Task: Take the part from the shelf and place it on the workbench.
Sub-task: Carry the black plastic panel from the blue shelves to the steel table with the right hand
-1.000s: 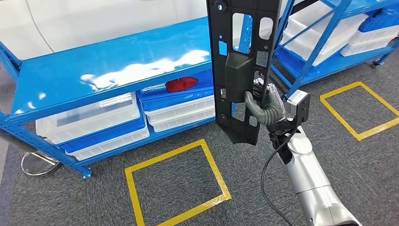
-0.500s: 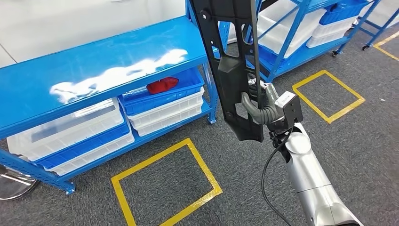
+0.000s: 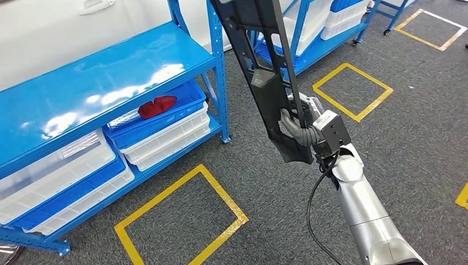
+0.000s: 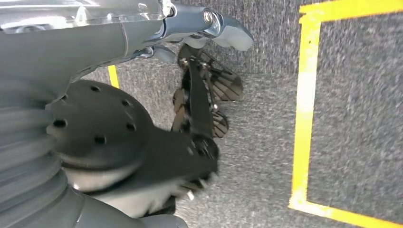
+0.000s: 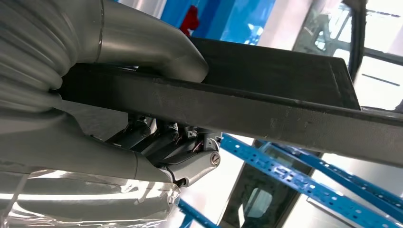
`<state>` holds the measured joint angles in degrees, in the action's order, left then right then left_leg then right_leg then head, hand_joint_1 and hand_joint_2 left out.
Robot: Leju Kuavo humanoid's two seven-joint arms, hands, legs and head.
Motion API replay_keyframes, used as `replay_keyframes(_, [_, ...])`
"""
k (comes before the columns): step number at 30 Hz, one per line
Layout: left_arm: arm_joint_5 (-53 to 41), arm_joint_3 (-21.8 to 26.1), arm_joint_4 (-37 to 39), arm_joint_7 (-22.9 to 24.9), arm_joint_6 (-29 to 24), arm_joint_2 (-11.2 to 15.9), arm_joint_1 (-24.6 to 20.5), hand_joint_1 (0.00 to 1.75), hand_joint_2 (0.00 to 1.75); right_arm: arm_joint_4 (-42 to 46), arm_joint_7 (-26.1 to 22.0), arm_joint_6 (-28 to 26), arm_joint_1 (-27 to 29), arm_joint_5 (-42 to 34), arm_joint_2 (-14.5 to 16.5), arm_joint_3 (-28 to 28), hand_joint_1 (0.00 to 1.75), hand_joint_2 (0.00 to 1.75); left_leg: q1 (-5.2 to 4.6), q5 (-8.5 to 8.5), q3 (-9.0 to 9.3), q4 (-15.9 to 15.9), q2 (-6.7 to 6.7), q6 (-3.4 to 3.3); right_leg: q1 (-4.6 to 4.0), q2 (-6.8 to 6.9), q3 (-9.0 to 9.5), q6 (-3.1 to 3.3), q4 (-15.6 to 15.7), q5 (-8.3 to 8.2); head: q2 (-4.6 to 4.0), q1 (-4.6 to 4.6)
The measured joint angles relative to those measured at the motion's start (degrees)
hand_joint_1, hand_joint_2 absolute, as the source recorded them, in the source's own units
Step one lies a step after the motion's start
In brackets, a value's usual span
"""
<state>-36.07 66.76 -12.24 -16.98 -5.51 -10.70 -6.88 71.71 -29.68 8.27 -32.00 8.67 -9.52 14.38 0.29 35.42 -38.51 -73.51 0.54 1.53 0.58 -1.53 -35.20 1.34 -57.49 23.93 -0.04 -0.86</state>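
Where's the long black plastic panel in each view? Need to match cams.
Head view: long black plastic panel stands tilted at centre, gripped low by the right hand.
Right wrist view: panel edge crosses the frame, under the thumb.
Left wrist view: not in it.
Shared landmark: blue metal shelf, also at.

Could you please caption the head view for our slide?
Right hand carrying a long black part upright past blue shelving.

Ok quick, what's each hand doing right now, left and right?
Left hand: hangs over the grey carpet; open.
Right hand: grips the long black part, holding it up.
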Motion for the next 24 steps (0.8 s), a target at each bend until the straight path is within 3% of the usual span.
replay_keyframes(1, [0.0, 0.0, 0.0, 0.0, 0.0, 0.0, 0.0, 0.0, 1.75, 0.0, 0.0, 0.0, 0.1, 0.1, 0.0, 0.1, 1.43, 1.75, 0.04, -0.3, -0.56, -1.0, -0.09, 0.03, 0.01, -0.71, 0.01, -0.02, 0.0, -0.02, 0.0, -0.01])
replay_keyframes(2, [0.0, 0.0, 0.0, 0.0, 0.0, 0.0, 0.0, 0.0, 1.75, 0.0, 0.0, 0.0, 0.2, 0.1, 0.0, 0.2, 1.43, 1.75, 0.11, -1.73, -0.03, 0.4, -0.19, 0.0, 0.02, -1.46, 0.04, -0.07, -0.1, -0.03, 0.0, -0.01])
replay_keyframes(3, [0.0, 0.0, 0.0, 0.0, 0.0, 0.0, 0.0, 0.0, 1.75, 0.0, 0.0, 0.0, 0.2, 0.1, 0.0, 0.2, 1.43, 1.75, 0.22, -4.0, 1.52, 4.0, -0.62, -0.1, 0.05, -2.2, 0.09, -0.16, -0.2, -0.04, 0.0, -0.01])
replay_keyframes(5, [0.0, 0.0, 0.0, 0.0, 0.0, 0.0, 0.1, 0.0, 1.75, 0.2, 0.0, -0.1, 0.2, 0.1, 0.0, 0.2, 1.43, 1.75, 0.54, -7.57, 5.06, 12.1, -3.14, -0.44, 0.1, -3.6, -0.03, -0.54, -0.3, -0.09, 0.01, 0.03])
replay_keyframes(7, [0.0, 0.0, 0.0, 0.0, 0.0, 0.0, 0.1, 0.0, 1.75, 0.2, 0.0, -0.1, 0.1, 0.1, 0.0, 0.3, 1.43, 1.75, 0.61, -8.4, 6.47, 15.5, -4.92, -0.78, 0.29, -4.85, -0.55, -1.29, -0.4, -0.37, 0.01, 0.02])
replay_keyframes(9, [0.0, 0.0, 0.0, 0.0, 0.0, 0.0, 0.0, 0.0, 1.75, 0.3, 0.0, -0.1, 0.2, 0.1, -0.1, 0.3, 1.43, 1.75, 0.55, -8.59, 6.54, 15.9, -4.02, -1.32, 0.49, -5.9, -1.0, -2.17, -0.2, -0.76, 0.0, 0.0])
replay_keyframes(11, [0.0, 0.0, 0.0, -0.1, 0.1, 0.0, -0.1, 0.0, 1.75, 0.3, 0.0, -0.1, 0.2, 0.1, -0.3, 0.3, 1.43, 1.75, 0.62, -9.06, 6.72, 16.6, -2.6, -2.21, 0.31, -3.71, -1.77, -2.75, -1.6, 0.2, 0.0, 0.25])
replay_keyframes(13, [0.0, 0.0, 0.0, -0.1, 0.1, -0.1, -0.1, 0.0, 1.75, 0.4, -0.1, 0.0, 0.1, -0.1, -0.4, 0.5, 1.43, 1.75, 0.49, -9.29, 6.77, 16.9, -1.11, -2.86, 0.21, -0.1, -4.5, -3.17, -7.5, 3.58, 0.01, 0.58])
replay_keyframes(15, [-0.1, 0.0, 0.0, -0.1, 0.2, 0.0, 0.0, 0.0, 1.75, 0.4, -0.4, 0.9, 0.1, -1.0, -0.4, 0.6, 1.43, 1.75, 0.27, -9.25, 6.69, 16.9, 0.31, -3.06, 0.4, 0.99, -8.02, -3.56, -15.3, 6.79, 0.0, 0.68])
replay_keyframes(16, [-0.3, 0.0, 0.0, -0.1, 0.2, 0.0, 0.0, 0.0, 1.75, 0.4, -0.5, 1.7, 0.2, -1.8, -0.4, 0.6, 1.43, 1.75, 0.21, -9.21, 6.68, 16.8, 1.01, -3.07, 0.48, 1.13, -8.75, -3.69, -17.1, 7.07, 0.0, 0.68])
replay_keyframes(17, [-0.4, 0.0, 0.0, -0.1, 0.2, 0.0, 0.0, 0.0, 1.75, 0.4, -0.6, 2.6, 0.2, -2.8, -0.4, 0.6, 1.43, 1.75, 0.17, -9.17, 6.69, 16.8, 1.68, -3.04, 0.53, 1.3, -8.27, -3.73, -16.5, 6.27, 0.0, 0.69])
replay_keyframes(19, [-0.7, 0.0, 0.0, 0.1, 0.2, -0.1, -0.3, 0.0, 1.75, 0.4, -0.6, 4.7, -0.3, -4.9, -0.2, 0.7, 1.43, 1.75, 0.07, -8.97, 6.8, 16.7, 2.87, -2.79, 0.45, 2.82, -4.08, -3.48, -8.9, 2.78, 0.0, 0.69])
replay_keyframes(21, [-1.1, 0.0, 0.0, 0.3, 0.2, -0.1, -0.7, 0.0, 1.75, 0.3, -0.3, 6.5, -1.6, -6.6, 0.6, 0.8, 1.43, 1.75, -0.28, -8.64, 6.82, 16.4, 3.9, -2.27, -0.13, 5.16, -0.5, -2.63, -2.0, 0.74, 0.0, 0.68])
replay_keyframes(22, [-1.2, -0.1, 0.0, 0.4, 0.2, -0.1, -0.8, 0.0, 1.75, 0.2, -0.1, 7.0, -2.4, -7.2, 1.1, 1.0, 1.43, 1.75, -0.46, -8.49, 6.82, 16.3, 4.42, -1.99, -0.38, 5.73, 0.07, -2.19, -0.7, 0.61, 0.0, 0.67])
replay_keyframes(24, [-1.4, -0.1, 0.0, 0.6, 0.2, -0.1, -1.3, 0.0, 1.75, -0.2, 0.1, 7.8, -3.9, -8.1, 2.1, 1.4, 1.43, 1.75, -0.6, -8.29, 6.96, 16.4, 5.54, -1.42, -0.5, 4.59, -0.12, -1.44, -0.4, 0.59, 0.0, 0.64])
